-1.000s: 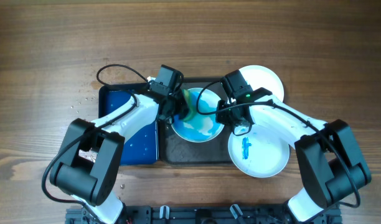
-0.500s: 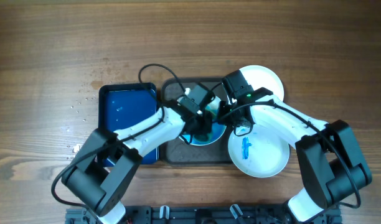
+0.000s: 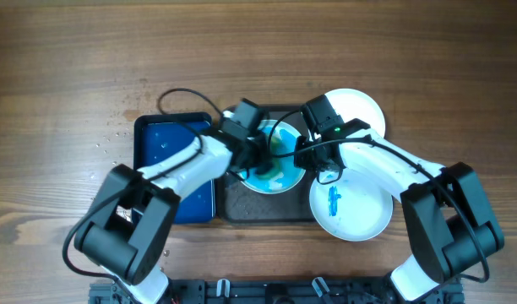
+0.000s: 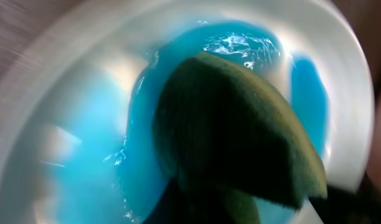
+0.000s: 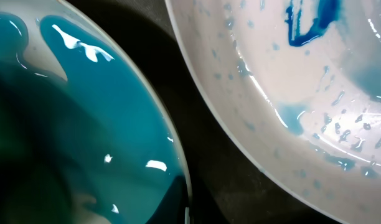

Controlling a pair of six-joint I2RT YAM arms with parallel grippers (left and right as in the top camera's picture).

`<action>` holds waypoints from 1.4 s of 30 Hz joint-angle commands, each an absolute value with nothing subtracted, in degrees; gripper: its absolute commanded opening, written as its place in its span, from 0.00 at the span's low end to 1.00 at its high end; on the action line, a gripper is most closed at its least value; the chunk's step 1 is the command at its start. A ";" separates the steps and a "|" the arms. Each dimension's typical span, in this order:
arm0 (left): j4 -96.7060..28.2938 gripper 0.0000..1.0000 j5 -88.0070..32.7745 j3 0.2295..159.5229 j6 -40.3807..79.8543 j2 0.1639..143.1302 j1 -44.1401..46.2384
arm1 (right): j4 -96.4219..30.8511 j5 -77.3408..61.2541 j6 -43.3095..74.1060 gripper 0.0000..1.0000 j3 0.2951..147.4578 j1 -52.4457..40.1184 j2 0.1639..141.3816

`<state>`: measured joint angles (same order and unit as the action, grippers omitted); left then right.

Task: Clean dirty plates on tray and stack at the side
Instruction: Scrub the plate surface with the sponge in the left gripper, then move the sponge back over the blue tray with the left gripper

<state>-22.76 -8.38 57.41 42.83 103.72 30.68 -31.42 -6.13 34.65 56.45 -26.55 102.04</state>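
Observation:
A white plate flooded with blue liquid [image 3: 280, 173] lies on the dark tray [image 3: 242, 205]. My left gripper [image 3: 258, 152] is shut on a green sponge [image 4: 240, 130] and presses it onto this plate's [image 4: 72, 124] middle. My right gripper [image 3: 307, 158] is shut on the same plate's right rim [image 5: 172, 143]. A second plate with a blue scribble [image 3: 353, 205] overlaps the tray's right end and shows wet in the right wrist view [image 5: 271, 93]. A third white plate [image 3: 364, 108] lies at the back right, its face partly hidden by my right arm.
A smaller deep-blue tray [image 3: 176, 173] lies just left of the dark tray, partly under my left arm. Small white specks lie on the wooden table [image 3: 115, 135] to its left.
My left gripper swept the sponge from the plate's left edge to its front middle and back toward its middle. The right arm has not moved.

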 commanded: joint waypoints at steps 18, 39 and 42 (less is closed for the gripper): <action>-43.27 0.04 6.90 64.10 38.37 87.35 35.38 | -32.95 -3.09 34.44 0.04 53.76 -26.61 105.51; -50.28 0.04 16.80 64.07 37.50 93.93 17.26 | -32.88 -6.55 32.47 0.04 53.78 -26.61 105.51; -47.99 0.04 16.47 64.07 36.29 98.24 17.23 | -32.97 -6.55 31.86 0.04 53.78 -26.61 105.51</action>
